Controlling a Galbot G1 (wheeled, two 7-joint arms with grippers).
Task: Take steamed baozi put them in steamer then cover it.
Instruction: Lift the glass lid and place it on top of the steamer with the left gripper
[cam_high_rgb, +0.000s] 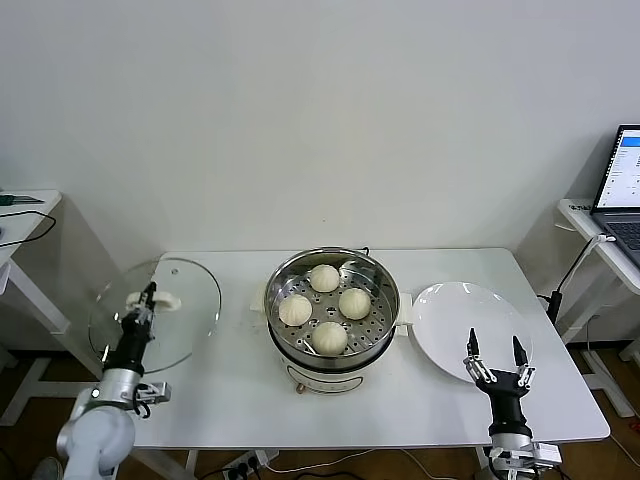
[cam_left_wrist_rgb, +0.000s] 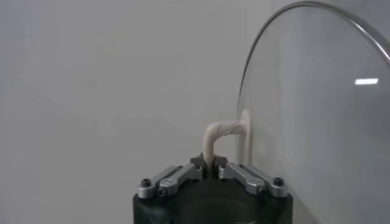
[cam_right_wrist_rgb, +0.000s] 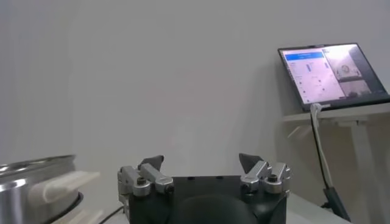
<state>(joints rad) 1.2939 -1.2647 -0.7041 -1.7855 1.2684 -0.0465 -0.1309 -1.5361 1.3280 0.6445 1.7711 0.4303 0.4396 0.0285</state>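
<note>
The glass cover (cam_high_rgb: 155, 312) hangs off the left end of the white bench (cam_high_rgb: 230, 400), held up roughly level, well apart from the steamer (cam_high_rgb: 332, 312). The left gripper (cam_high_rgb: 149, 291) has its fingers pinched together on the cover's cream-white handle (cam_left_wrist_rgb: 220, 135); the left wrist view shows that handle rising straight out between the closed jaws, with the clear pane and its metal rim curving away beside it. The left arm reaches up from below the bench's left corner, its gripper pointing forward.

The steamer stands at the middle of the bench, uncovered, with four pale, pleated baozi (cam_high_rgb: 329, 337) sitting apart from one another on its perforated tray.

The right gripper (cam_high_rgb: 495, 348) hovers about level near the front right of the bench, over the near edge of the white plate (cam_high_rgb: 450, 310), its fingers spread wide and holding nothing.
</note>
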